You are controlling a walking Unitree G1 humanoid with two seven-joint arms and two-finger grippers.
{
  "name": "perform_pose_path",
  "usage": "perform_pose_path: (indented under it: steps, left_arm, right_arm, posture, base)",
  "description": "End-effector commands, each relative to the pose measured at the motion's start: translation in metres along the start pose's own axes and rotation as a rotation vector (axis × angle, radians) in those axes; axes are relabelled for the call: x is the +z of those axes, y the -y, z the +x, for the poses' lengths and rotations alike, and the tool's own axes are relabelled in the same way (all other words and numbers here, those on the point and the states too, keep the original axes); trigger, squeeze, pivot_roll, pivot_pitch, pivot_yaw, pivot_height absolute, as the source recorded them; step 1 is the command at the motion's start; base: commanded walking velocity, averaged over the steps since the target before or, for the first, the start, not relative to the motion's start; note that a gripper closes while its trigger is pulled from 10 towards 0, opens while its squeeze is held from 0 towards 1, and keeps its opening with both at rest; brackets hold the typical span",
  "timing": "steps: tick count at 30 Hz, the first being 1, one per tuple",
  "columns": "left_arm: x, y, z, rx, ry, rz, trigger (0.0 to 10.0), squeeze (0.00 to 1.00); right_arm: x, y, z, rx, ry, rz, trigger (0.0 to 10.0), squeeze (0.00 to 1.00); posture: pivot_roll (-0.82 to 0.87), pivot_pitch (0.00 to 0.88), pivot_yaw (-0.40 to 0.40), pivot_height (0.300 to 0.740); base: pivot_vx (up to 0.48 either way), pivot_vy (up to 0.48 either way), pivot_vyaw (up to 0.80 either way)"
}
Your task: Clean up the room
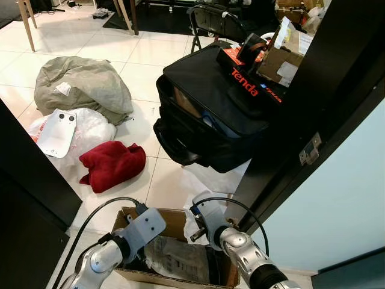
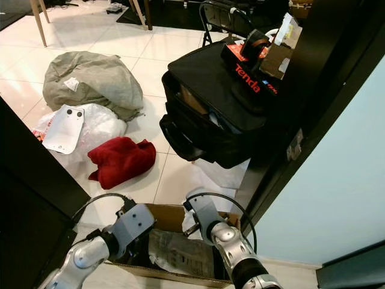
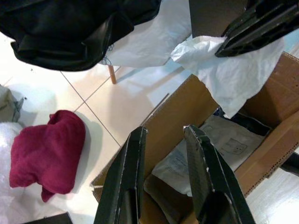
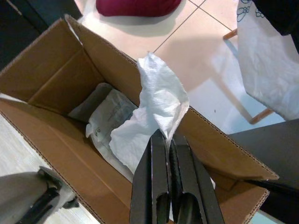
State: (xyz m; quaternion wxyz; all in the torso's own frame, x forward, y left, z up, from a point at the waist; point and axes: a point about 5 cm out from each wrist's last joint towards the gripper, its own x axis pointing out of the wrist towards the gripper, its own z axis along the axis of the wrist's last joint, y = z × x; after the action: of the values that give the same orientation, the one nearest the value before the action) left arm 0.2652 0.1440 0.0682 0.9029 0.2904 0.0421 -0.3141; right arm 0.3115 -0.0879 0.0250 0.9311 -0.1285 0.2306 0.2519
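An open cardboard box (image 1: 174, 218) stands on the floor just below me, with grey mailer bags (image 1: 180, 259) lying inside. My right gripper (image 4: 162, 140) is shut on a crumpled white paper (image 4: 156, 105), which hangs over the box's far rim. My left gripper (image 3: 164, 133) is open above the left part of the box, with nothing between its fingers. A red cloth (image 1: 113, 164) lies on the tiles a little beyond the box, to the left.
A grey-green sack (image 1: 81, 84) and a white plastic bag with a white device on it (image 1: 57, 132) lie further left. A black bag (image 1: 210, 114) carrying a Tenda box (image 1: 252, 81) sits ahead. A black door frame (image 1: 313, 108) rises on the right, dark furniture (image 1: 24, 198) on the left.
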Motion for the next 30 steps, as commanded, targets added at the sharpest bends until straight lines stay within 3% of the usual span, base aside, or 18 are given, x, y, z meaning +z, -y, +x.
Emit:
perform_pose_path:
  steps: [1, 13, 30]
  left_arm:
    - [-0.006, 0.007, -0.002, -0.018, -0.021, -0.009, 10.0, 0.0]
    - [-0.003, 0.002, 0.006, -0.001, -0.014, 0.007, 10.0, 0.0]
    - [-0.003, -0.001, 0.009, -0.002, -0.009, 0.016, 10.0, 0.0]
  right_arm:
    - [-0.006, -0.003, -0.001, 0.003, -0.009, 0.018, 10.0, 0.0]
    - [-0.006, 0.001, -0.001, -0.001, -0.003, 0.014, 10.0, 0.0]
    - [-0.008, 0.003, -0.001, -0.007, -0.011, 0.003, 10.0, 0.0]
  posture:
    - [0.03, 0.239, -0.033, 0.715]
    - [0.04, 0.2, -0.022, 0.67]
    - [0.04, 0.208, -0.017, 0.67]
  base:
    - [0.0, 0.0, 0.0]
    - [0.0, 0.0, 0.0]
    - [0.0, 0.0, 0.0]
